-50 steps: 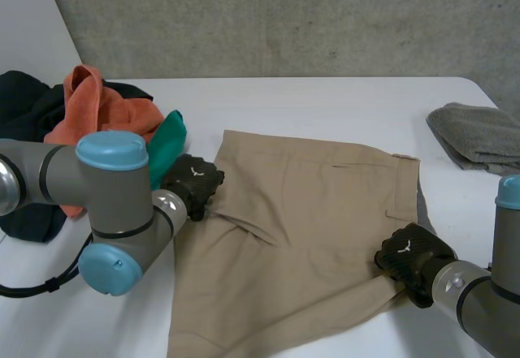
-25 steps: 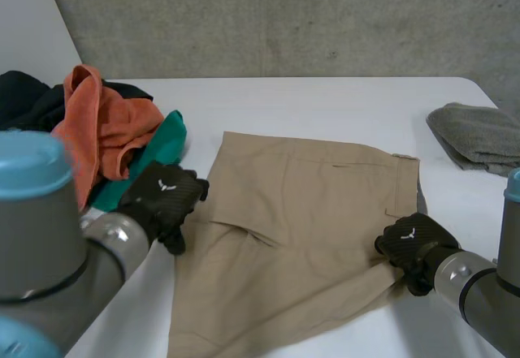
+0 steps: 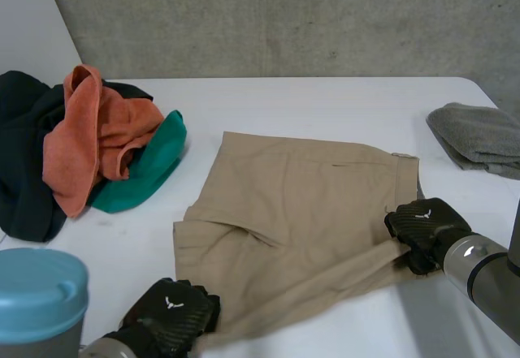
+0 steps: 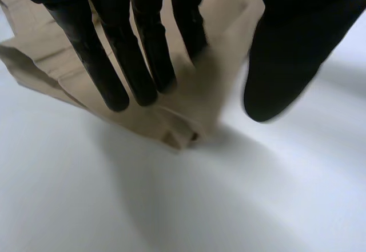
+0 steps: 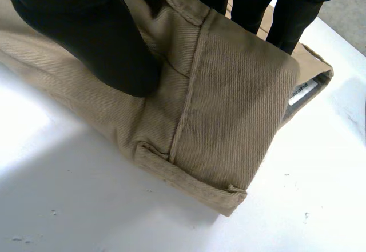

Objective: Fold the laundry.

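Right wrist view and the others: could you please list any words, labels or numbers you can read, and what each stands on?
White tag inside the khaki shorts' waistband: print too small to read.
Backs of the right hand and left hand: a white emblem each, no letters.

The shorts [image 3: 301, 212] lie in the middle of the table [image 3: 325, 102]. Left of them sits a pile of clothes [image 3: 89, 147]; at the far right edge — well apart — a folded cloth [image 3: 479, 135]. The left hand [image 3: 171, 317] is at their near left corner, the right hand [image 3: 426, 228] at their right end.
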You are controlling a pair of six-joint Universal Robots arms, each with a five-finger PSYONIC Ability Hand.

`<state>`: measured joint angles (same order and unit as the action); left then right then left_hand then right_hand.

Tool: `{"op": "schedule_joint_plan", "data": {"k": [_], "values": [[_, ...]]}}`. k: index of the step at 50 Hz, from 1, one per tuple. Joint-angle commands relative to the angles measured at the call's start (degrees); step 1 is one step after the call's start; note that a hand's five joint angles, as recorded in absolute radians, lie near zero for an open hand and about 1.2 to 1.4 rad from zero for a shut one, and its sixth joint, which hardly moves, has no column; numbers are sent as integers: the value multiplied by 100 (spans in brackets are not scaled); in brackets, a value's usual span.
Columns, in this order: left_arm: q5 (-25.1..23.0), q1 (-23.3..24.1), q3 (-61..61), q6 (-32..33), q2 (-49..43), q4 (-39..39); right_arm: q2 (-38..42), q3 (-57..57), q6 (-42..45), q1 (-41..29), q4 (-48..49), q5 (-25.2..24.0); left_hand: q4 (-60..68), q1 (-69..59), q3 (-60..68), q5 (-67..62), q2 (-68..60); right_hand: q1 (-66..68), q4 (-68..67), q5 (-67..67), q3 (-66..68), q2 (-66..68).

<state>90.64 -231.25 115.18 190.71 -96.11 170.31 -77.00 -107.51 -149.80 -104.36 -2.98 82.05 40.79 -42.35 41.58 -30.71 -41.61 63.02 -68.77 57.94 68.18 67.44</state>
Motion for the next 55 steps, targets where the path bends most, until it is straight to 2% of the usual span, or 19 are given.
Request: {"op": "schedule_joint_plan", "data": {"k": [1,6,10,13,16,20,25,28,30,31,32,33,38,43,46,48,50,52,55], "values": [[567,19,-285,1,-330,468,-201,-69,118,-14,-123,-5,3921,-3765,3842,-3929,-3839,1698,-1123,1206,1182,1256],[692,396,-285,176,-251,215,-622,-174,898,3,-851,-32,3921,-3765,3842,-3929,-3839,1698,-1123,1206,1182,1256],[665,897,-302,686,-189,-847,-948,-559,2381,143,-1764,29,3921,-3765,3842,-3929,-3839,1698,-1123,1206,1182,1256],[630,1135,-381,932,-198,-1508,-975,-622,2832,380,-1969,21,3921,-3765,3842,-3929,-3839,1698,-1123,1206,1182,1256],[639,1135,-706,986,-241,-1554,-957,-544,2825,408,-1934,-5,3921,-3765,3842,-3929,-3839,1698,-1123,1206,1182,1256],[656,1039,-1268,1029,-390,-1133,-791,-342,2641,373,-1593,-14,3921,-3765,3842,-3929,-3839,1698,-1123,1206,1182,1256],[744,600,-2242,1196,-1092,-176,-404,45,2386,337,-1012,30,3921,-3765,3842,-3929,-3839,1698,-1123,1206,1182,1256],[806,503,-2700,1363,-1515,317,-220,282,2141,329,-565,21,3921,-3765,3842,-3929,-3839,1698,-1123,1206,1182,1256],[928,476,-3210,1574,-1971,958,-88,423,2008,329,-266,30,3921,-3765,3842,-3929,-3839,1698,-1123,1206,1182,1256],[929,476,-3212,1574,-1973,960,-17,502,1947,329,-108,39,3921,-3765,3842,-3929,-3839,1698,-1123,1206,1182,1256],[1068,406,-3656,1792,-2434,1596,122,685,1842,320,242,39,3921,-3765,3842,-3929,-3839,1698,-1123,1206,1182,1256],[1122,353,-3843,1925,-2639,1863,193,757,1797,302,420,39,3921,-3765,3842,-3929,-3839,1698,-1123,1206,1182,1256],[1228,28,-4731,2654,-3571,2980,677,1170,1744,188,1597,83,3921,-3765,3842,-3929,-3839,1698,-1123,1206,1182,1256],[1184,-104,-5540,3349,-4327,3956,1747,1854,1796,83,2853,249,3921,-3765,3842,-3929,-3839,1698,-1123,1206,1182,1256],[1201,-139,-6032,3622,-4916,4501,2197,2171,1797,65,3137,258,3921,-3765,3842,-3929,-3839,1698,-1123,1206,1182,1256],[1184,-157,-6182,3675,-5136,4686,2566,2479,1788,47,3207,294,3840,-3684,3761,-3848,-3758,-1407,1981,-1898,-1922,-1848],[1166,-166,-6183,3640,-5172,4678,2716,2603,1788,30,3207,320,92,64,13,-100,-10,-5107,5682,-5599,-5623,-5549],[1131,-157,-6104,3657,-5155,4670,2734,2665,1718,21,3207,469,-3079,3235,-3158,3071,3161,-5302,5877,-5794,-5818,-5744],[1140,-96,-5946,3614,-5024,4669,2542,2542,1455,21,3190,697,-3079,3235,-3158,3071,3161,-5302,5877,-5794,-5818,-5744]]}}
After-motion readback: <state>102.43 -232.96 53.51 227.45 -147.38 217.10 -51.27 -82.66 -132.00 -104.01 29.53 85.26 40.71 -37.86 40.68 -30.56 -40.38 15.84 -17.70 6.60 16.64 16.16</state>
